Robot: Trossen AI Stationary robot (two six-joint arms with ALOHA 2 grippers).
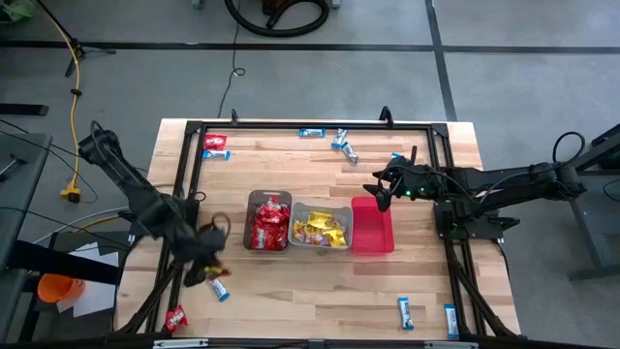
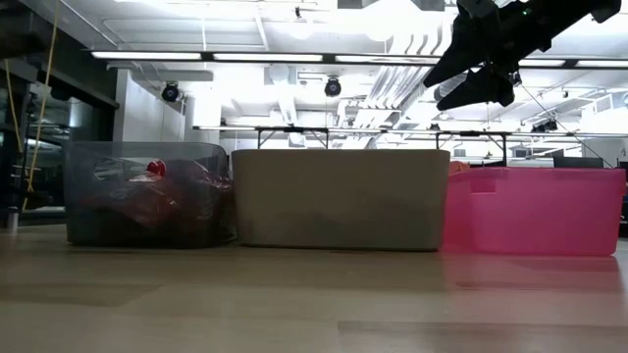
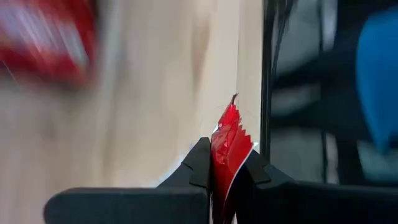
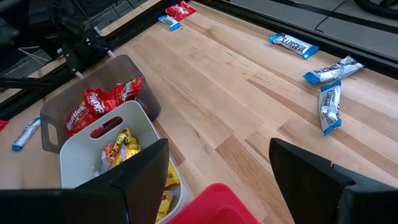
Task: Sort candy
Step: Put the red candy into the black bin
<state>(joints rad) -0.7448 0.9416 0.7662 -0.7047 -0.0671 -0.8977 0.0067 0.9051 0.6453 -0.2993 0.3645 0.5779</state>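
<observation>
My left gripper [image 1: 210,263] is near the table's near-left part, shut on a red candy packet [image 3: 229,144]. My right gripper [image 4: 217,163] is open and holds nothing. It hangs above the far side of the pink bin [image 1: 372,226] and shows high up in the low view [image 2: 479,76]. The brown bin [image 1: 268,221] holds red packets, and the grey bin [image 1: 322,228] holds yellow ones. Loose sweets lie flat on the wood. A blue-and-white bar [image 1: 220,289] and a red packet [image 1: 176,317] lie close to my left gripper. My left gripper pinches the red packet between its two fingers [image 3: 198,163]. The packet's crimped, saw-toothed end [image 3: 231,121] sticks out past the fingertips and stands on edge. The packet is clear of the table.
More blue-and-white bars lie along the far edge [image 1: 311,133] [image 1: 345,145] and at the near right [image 1: 405,311] [image 1: 451,321]. A red packet [image 1: 215,142] and a bar [image 1: 215,154] sit at the far left. A black frame rail [image 1: 186,184] borders the table. Bare wood lies in front of the bins.
</observation>
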